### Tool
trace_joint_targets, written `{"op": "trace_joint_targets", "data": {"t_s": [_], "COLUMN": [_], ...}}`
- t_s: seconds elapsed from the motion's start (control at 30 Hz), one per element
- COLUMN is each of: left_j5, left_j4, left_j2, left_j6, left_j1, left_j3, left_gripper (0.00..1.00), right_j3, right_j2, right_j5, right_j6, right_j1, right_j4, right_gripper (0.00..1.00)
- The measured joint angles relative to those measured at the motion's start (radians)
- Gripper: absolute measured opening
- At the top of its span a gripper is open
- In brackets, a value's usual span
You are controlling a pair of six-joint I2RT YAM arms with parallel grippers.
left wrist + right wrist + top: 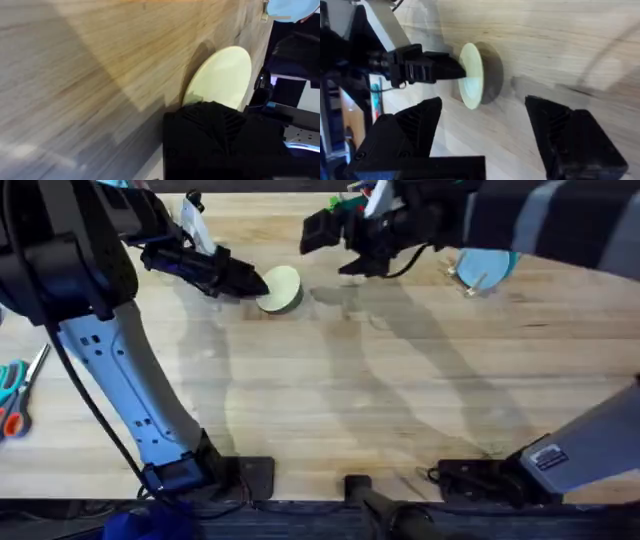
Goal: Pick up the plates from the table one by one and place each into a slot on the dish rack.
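My left gripper [255,281] is clamped on the rim of the pale yellow plate [281,288], tilted up off the table [330,400]. It looks light, stiff and slick, so an edge hold suits. My right gripper [485,130] gapes empty nearby. The light blue plate [485,266] already sits far right.

You find no text, brand, number or sign here that can be read. In the overhead view, a small white label [549,459] sits on the right arm's grey link near its base, with dark marks on it too small for you to make out. The left arm's pale link [118,385] carries a few dark spots along its side, and you cannot tell whether they are print or fittings. You see no lettering on the worktop [330,400] or on the pale yellow-cream plate [281,289].
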Motion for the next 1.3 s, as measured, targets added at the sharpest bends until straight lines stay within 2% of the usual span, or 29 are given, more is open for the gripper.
{"op": "trace_joint_targets", "data": {"t_s": [0.3,0.73,1.1,1.3], "left_j5": [0.0,0.0,0.0,0.0], "left_j4": [0.0,0.0,0.001,0.001], "left_j2": [0.0,0.0,0.0,0.0], "left_j6": [0.0,0.0,0.0,0.0], "left_j1": [0.0,0.0,0.0,0.0], "left_j3": [0.0,0.0,0.0,0.0], "left_gripper": [0.043,0.043,0.043,0.043], "right_j3": [0.0,0.0,0.0,0.0], "right_j2": [0.102,0.199,0.221,0.236], "right_j5": [-0.004,-0.007,-0.007,-0.008], "right_j6": [0.13,0.215,0.261,0.267], "right_j1": [0.064,0.106,0.119,0.138], "right_j4": [0.13,0.255,0.307,0.307], "right_gripper": [0.995,0.995,0.991,0.702]}}
